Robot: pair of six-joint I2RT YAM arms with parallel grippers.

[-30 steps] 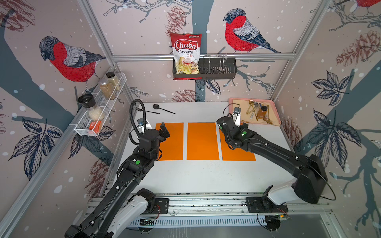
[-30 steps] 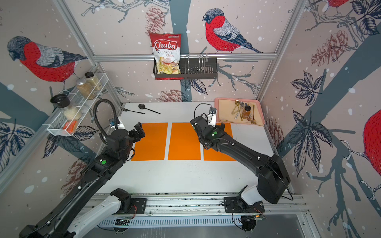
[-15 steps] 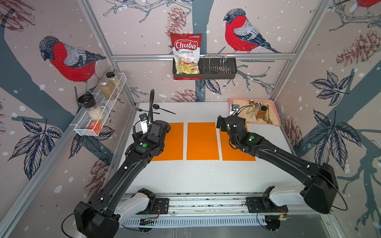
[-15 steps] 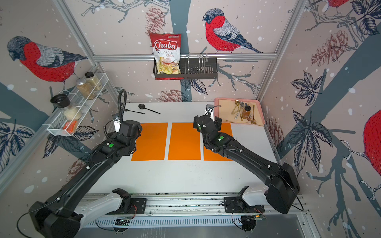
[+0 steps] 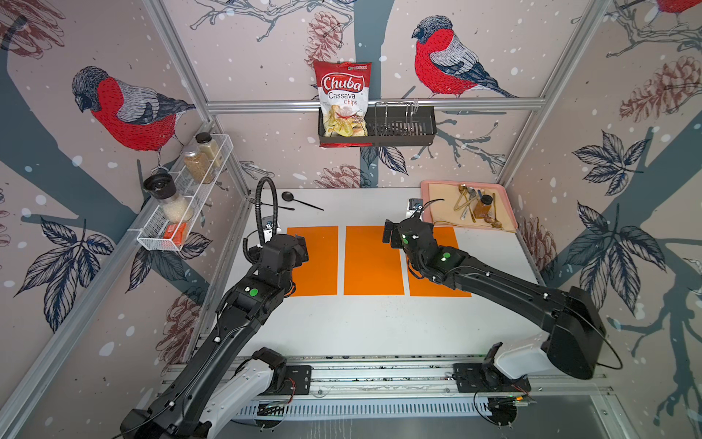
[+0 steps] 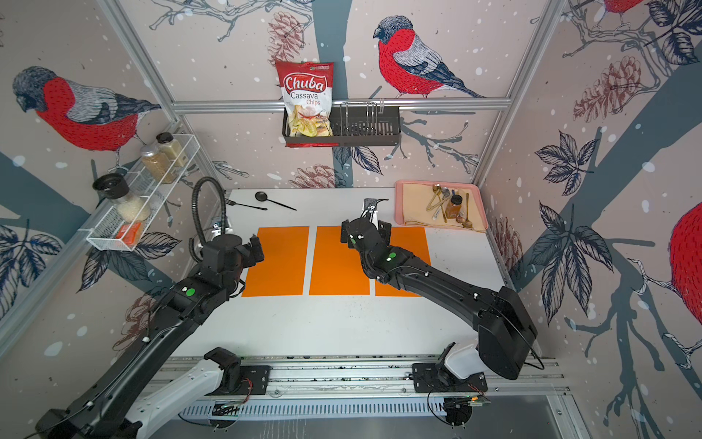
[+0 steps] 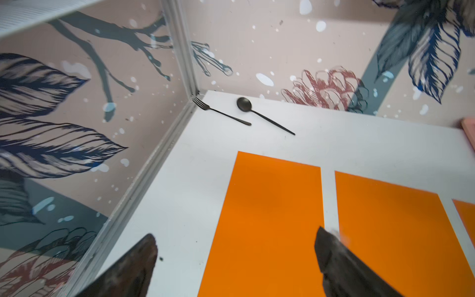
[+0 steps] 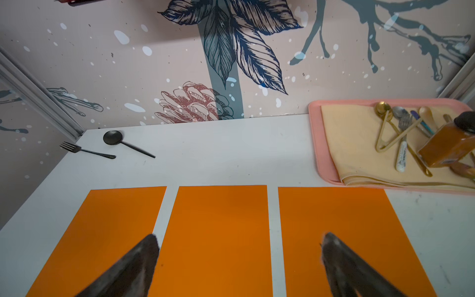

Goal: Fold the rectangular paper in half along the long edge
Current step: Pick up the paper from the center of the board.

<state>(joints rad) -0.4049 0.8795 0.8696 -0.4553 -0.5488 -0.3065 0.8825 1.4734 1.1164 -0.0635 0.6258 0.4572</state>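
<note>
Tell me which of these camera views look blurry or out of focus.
Both top views: sharp throughout, chip bag lettering readable. Left wrist view: left gripper's fingers blurred at the edges, fork crisp. Right wrist view: right gripper's fingers soft, papers and tray in focus.

Three sheets lie side by side mid-table (image 5: 380,327): left sheet (image 5: 319,262) at nine o'clock, middle sheet (image 5: 372,262) central, right sheet (image 8: 341,213) at three. A fork (image 7: 221,114) and a spoon (image 5: 302,201) lie at eleven, fork leftmost. At one o'clock a tray (image 8: 314,144) holds a cloth (image 8: 359,144), with a jar (image 8: 449,146) on it.
</note>
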